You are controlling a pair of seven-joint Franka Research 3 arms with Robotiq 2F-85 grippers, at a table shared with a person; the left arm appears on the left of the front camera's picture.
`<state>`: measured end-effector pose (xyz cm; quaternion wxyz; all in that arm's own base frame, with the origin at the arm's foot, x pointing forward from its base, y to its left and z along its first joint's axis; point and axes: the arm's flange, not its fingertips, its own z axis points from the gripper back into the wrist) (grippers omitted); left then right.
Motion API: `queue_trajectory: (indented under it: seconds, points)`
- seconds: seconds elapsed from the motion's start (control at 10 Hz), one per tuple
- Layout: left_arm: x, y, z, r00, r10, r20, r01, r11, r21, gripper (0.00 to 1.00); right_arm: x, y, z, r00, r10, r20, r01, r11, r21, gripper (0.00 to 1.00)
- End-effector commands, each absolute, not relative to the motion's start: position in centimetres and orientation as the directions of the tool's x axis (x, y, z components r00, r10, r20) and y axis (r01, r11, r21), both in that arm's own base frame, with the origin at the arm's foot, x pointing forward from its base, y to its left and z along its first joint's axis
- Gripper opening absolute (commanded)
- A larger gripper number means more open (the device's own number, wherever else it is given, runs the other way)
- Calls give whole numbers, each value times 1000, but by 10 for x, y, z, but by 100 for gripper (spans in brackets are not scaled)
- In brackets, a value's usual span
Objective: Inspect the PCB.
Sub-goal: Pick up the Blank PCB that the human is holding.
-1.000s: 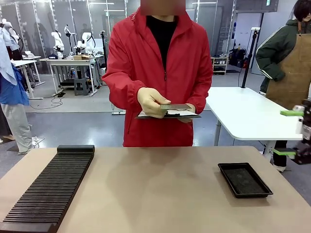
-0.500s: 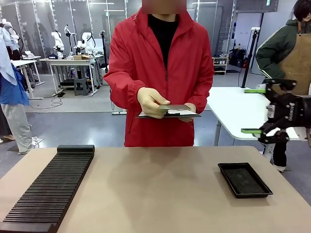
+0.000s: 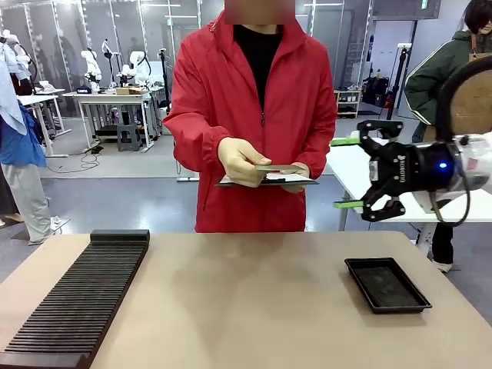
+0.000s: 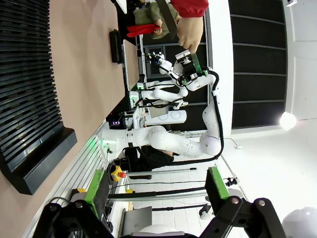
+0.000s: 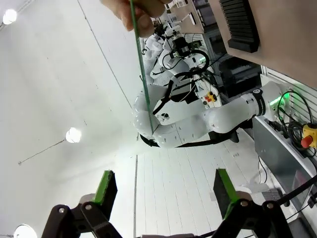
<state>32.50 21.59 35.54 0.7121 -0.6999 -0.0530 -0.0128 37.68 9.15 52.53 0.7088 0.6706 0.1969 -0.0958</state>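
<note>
Now right hand farther in, near the PCB, jaws wide.

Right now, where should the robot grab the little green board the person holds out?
Probably the bare end of the PCB, nearest the open right pincer, away from the person's hand. It lies flat and thin, so come level from the robot's right, one finger above, one below.
</note>
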Motion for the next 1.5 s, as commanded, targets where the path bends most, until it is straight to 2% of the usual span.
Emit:
queue_trajectory:
  seconds: [0.0,0.8,0.9,1.2,1.3,1.4]
  points:
    - [325,217,356,994,58,95,94,20,-995,100,387,109,531,888,138,-439,435,59,899,100]
    - [325,217,356,994,58,95,94,20,-995,100,414,151,518,890,82,-449,449,22,893,100]
    - [325,217,356,994,58,95,94,20,-995,100,416,152,518,890,83,-448,448,13,894,94]
    - [325,217,356,994,58,95,94,20,-995,100,417,154,517,892,96,-441,443,0,896,64]
    - [325,217,356,994,58,95,94,20,-995,100,416,155,516,891,99,-443,445,2,895,75]
    - [325,217,356,994,58,95,94,20,-995,100,415,155,515,890,102,-445,447,-1,894,45]
